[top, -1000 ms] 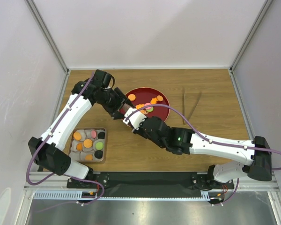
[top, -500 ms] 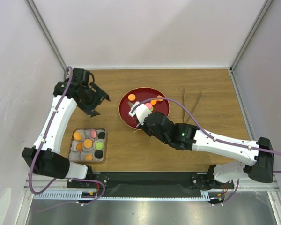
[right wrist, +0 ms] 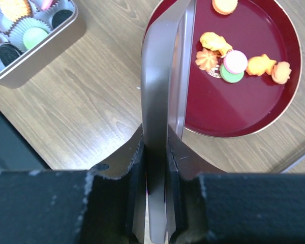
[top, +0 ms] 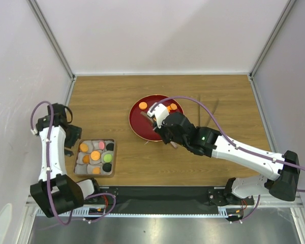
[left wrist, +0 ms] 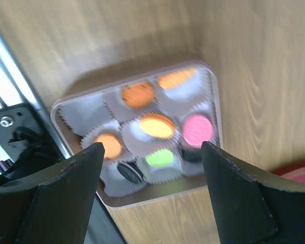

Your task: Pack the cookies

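Cookies lie in two places. Several orange, pink, green and dark cookies (left wrist: 157,126) sit in paper cups in a square tin (top: 95,157). More orange, pink and green cookies (right wrist: 229,63) lie on the red plate (top: 135,123). My left gripper (left wrist: 152,147) is open and empty, above the tin's left side (top: 72,141). My right gripper (right wrist: 155,147) is shut on the metallic pinkish-brown lid (right wrist: 157,96). It holds the lid edge-on over the plate.
Thin brown tongs (top: 206,114) lie to the right of the plate. Metal frame posts (top: 51,40) and pale walls close in the left, right and back. The tin also shows at the top left of the right wrist view (right wrist: 51,48).
My left arm has swung back from the plate's left edge to the table's left side by the tin. My right gripper has shifted slightly right, still holding the lid.
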Robot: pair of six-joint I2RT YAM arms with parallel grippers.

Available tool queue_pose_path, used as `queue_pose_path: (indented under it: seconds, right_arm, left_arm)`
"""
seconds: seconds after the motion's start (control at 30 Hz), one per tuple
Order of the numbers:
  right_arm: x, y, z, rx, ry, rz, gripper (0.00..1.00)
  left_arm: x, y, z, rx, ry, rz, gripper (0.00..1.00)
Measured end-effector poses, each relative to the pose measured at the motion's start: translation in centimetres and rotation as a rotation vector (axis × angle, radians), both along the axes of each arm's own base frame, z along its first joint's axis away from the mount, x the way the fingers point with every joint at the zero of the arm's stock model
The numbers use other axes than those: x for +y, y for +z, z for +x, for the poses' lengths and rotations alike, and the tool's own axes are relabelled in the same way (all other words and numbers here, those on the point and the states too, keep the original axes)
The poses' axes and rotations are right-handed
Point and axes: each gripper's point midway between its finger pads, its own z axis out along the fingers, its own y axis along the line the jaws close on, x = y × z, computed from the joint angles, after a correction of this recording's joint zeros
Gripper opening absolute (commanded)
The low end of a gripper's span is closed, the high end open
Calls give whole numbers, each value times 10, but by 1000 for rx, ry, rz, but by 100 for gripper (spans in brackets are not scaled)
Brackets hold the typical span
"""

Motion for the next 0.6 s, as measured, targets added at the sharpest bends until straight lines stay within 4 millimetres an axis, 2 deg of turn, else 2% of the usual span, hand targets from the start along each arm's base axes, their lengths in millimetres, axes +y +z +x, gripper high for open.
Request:
queue_pose_path:
  seconds: [0.13,0.33,0.6]
  right_arm:
    - [0,3,1,20,11,18,0]
    - [0,12,7,27,14,46,0]
    - [-8,9,12,49,4,39,0]
  left_arm:
    - [18,-18,-14,27,109,-10,84]
    - [29,-45,-25,64,198,-46,83]
    - [40,-77,-24,102,250,-94,83]
